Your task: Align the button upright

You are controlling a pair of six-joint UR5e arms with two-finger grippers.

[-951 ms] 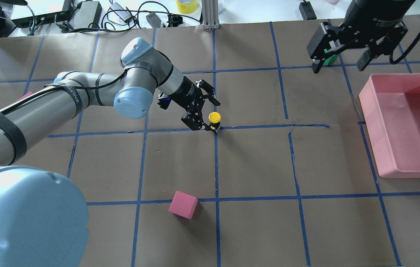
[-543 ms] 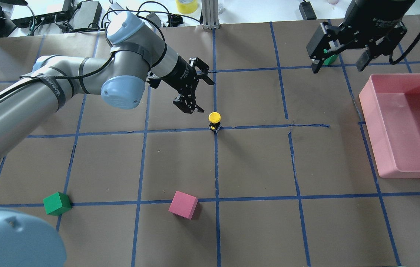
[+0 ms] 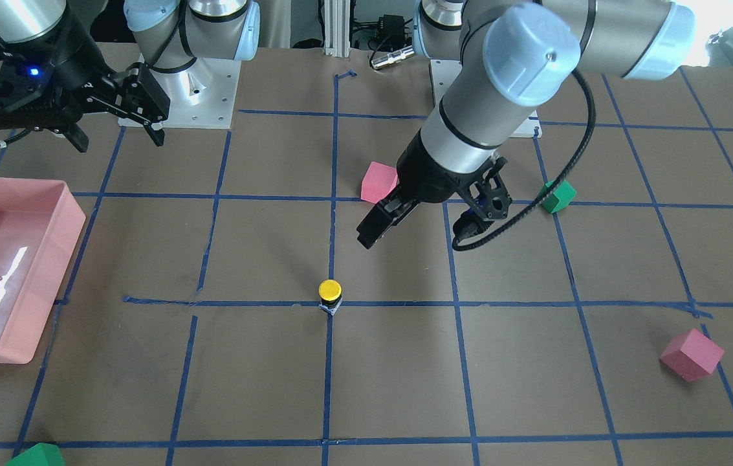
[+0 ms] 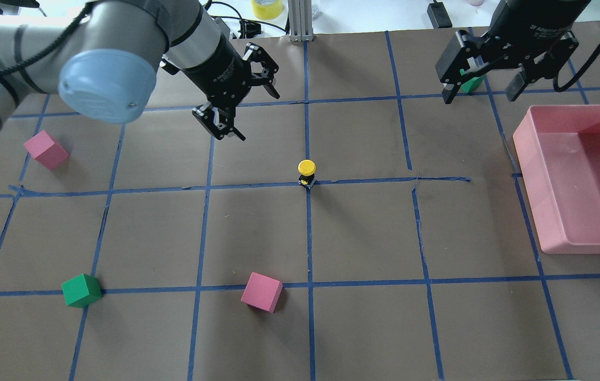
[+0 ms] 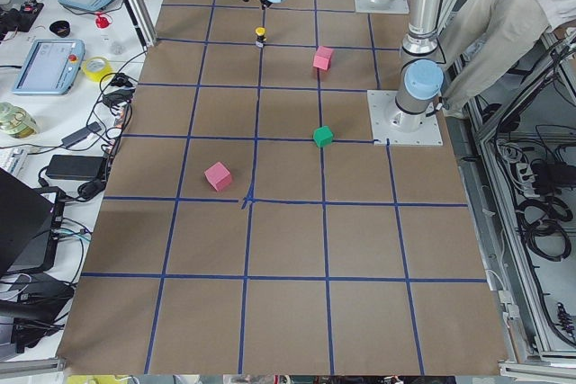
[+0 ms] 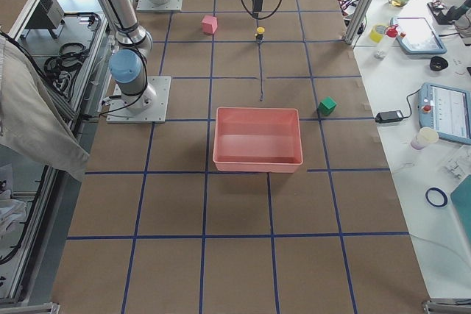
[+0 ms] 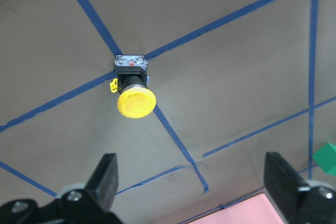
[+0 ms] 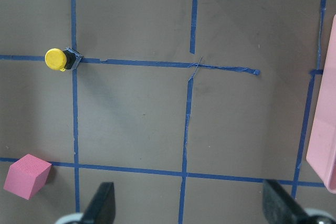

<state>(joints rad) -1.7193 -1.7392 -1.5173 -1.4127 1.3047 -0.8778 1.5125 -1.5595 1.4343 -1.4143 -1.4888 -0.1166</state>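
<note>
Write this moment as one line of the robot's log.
button: upright on tape crossing, free | left claw: open, empty, off the button | right claw: open, empty

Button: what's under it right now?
The button stands upright, cap up, on a crossing of blue tape lines on the brown table. Its base covers the crossing's centre, so nothing beneath shows.

Four fixed overviews, two downward wrist close-ups

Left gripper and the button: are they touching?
Apart. The overhead exterior view shows bare table between the left gripper and the button, which stands alone.
</note>
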